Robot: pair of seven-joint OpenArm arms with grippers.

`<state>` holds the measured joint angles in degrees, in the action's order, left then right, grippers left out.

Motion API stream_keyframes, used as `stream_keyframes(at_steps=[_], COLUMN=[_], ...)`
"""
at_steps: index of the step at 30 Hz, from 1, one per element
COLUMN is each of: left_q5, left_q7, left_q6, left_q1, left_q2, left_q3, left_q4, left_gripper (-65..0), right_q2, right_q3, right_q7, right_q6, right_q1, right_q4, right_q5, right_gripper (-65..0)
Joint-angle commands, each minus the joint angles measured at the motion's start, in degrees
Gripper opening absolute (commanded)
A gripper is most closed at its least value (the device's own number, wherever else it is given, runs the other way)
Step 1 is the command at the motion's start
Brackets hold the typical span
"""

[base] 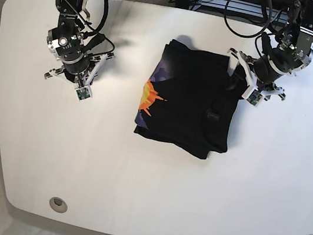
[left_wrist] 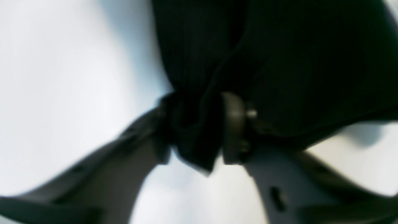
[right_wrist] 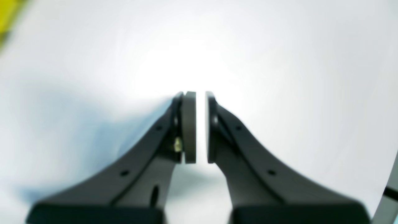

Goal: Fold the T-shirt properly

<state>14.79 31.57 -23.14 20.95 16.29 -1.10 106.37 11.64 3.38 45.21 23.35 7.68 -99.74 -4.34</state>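
The black T-shirt lies folded mid-bench, its far-right edge bunched between the left end effector pads, seemingly for another fold. The right end effector, nearly together and empty, waits well apart.

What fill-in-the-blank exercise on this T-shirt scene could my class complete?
1. The T-shirt is mainly ____ in colour.
2. Fabric sits between the fingers of the ____ gripper.
3. The right gripper holds ____.
4. The T-shirt lies on a ____ table.

Missing words: black; left; nothing; white
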Motion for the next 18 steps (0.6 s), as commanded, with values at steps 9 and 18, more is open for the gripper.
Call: stream_keyframes(at_steps=[9,18], left_q5=[9.7,9.5], left_q7=[0.0,1.3], left_q6=[0.0,0.2], left_q1=[-3.5,-5.6], left_q2=[0.7,-2.6], left_q3=[-5.0,-7.2], left_q4=[-4.0,-3.7], left_gripper=[-37.2,-37.1], right_q2=[-7.9,-12.3], right_q3=[-1.4,-0.9], right_q7=[-4.2,-9.6], right_q6=[6.4,8.0], right_q1=[-1.7,-5.8], right_q4=[1.6,6.3], right_q5=[6.3,9.2], right_gripper=[-61.7,-61.9])
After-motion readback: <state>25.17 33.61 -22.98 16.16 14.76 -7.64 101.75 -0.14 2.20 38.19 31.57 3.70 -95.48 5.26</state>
